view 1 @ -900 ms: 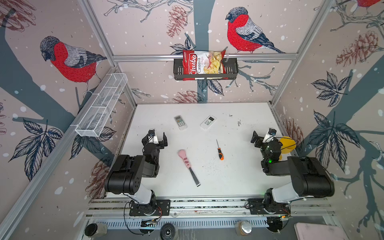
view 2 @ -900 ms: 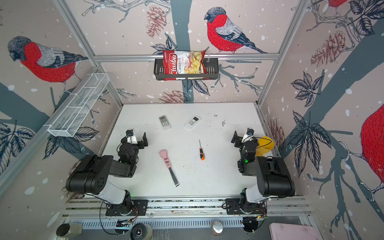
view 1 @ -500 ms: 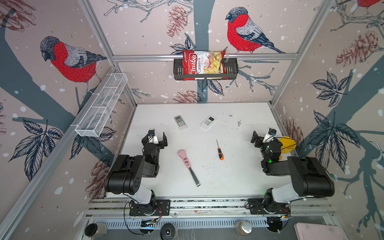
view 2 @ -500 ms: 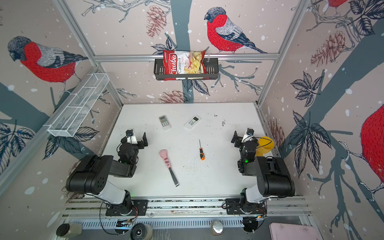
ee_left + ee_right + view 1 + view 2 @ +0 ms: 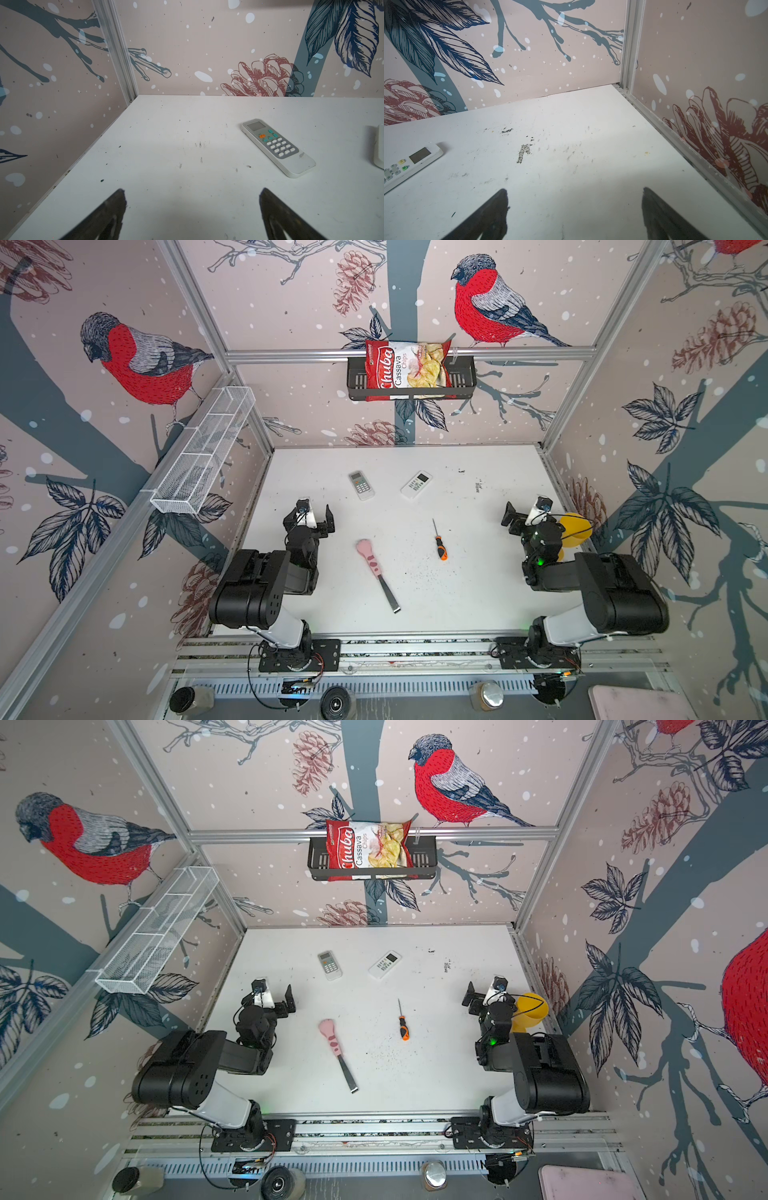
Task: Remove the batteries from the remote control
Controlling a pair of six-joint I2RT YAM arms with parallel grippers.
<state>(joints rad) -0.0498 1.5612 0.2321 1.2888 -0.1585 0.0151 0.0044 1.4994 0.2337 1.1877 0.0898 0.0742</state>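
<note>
Two remote controls lie face up at the far part of the white table: a grey-faced one (image 5: pixel 361 485) (image 5: pixel 329 965) (image 5: pixel 278 147) and a white one (image 5: pixel 416 484) (image 5: pixel 385 964) (image 5: pixel 411 164) to its right. The batteries are hidden from every view. My left gripper (image 5: pixel 311 519) (image 5: pixel 272 997) (image 5: pixel 192 190) hovers open and empty near the table's left side, short of the grey remote. On the right side my right gripper (image 5: pixel 524 512) (image 5: pixel 485 992) (image 5: pixel 574 189) is also open and empty, with bare table between its fingers.
An orange-and-black screwdriver (image 5: pixel 439 541) and a pink-handled scraper (image 5: pixel 376 572) lie mid-table between the arms. A yellow cup (image 5: pixel 575 529) sits beside the right gripper by the right wall. A chips bag (image 5: pixel 409 369) rests in a black basket on the back wall; a white wire shelf (image 5: pixel 203 452) hangs left.
</note>
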